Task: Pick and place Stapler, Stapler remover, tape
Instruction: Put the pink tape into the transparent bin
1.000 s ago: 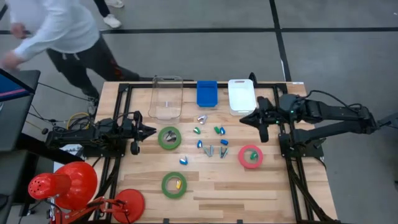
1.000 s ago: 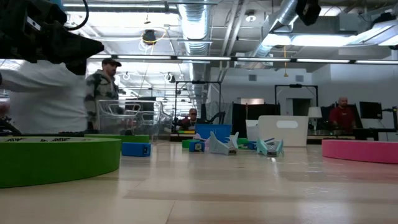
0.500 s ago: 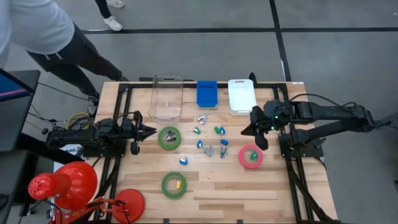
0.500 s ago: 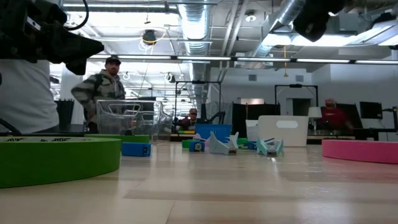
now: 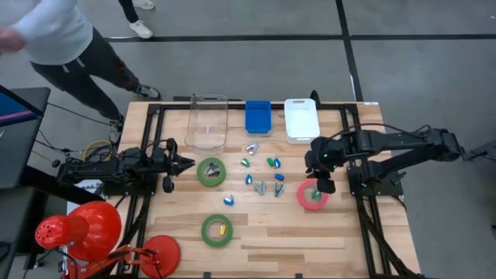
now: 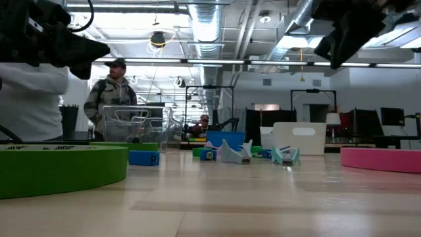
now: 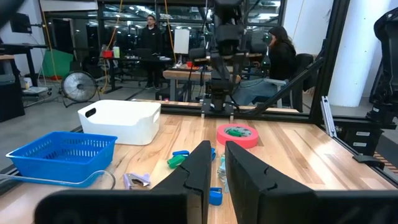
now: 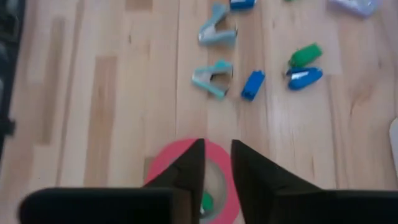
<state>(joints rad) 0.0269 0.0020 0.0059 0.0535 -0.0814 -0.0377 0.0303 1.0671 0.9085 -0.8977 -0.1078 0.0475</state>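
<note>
Red-pink tape roll beneath right fingers.

Bright, even overhead light falls on the pale wooden bench, shadows soft and short. In the low view, ceiling light strips glare white at upper right, and the near wide green tape ring sits soft-focused. A person smears with motion blur at upper left of the high view.

Grey floor with dark lines runs beyond the wooden worktop. Overhead, silver ducts and strip lights. A fan stands at the far left, desks and people farther back.
</note>
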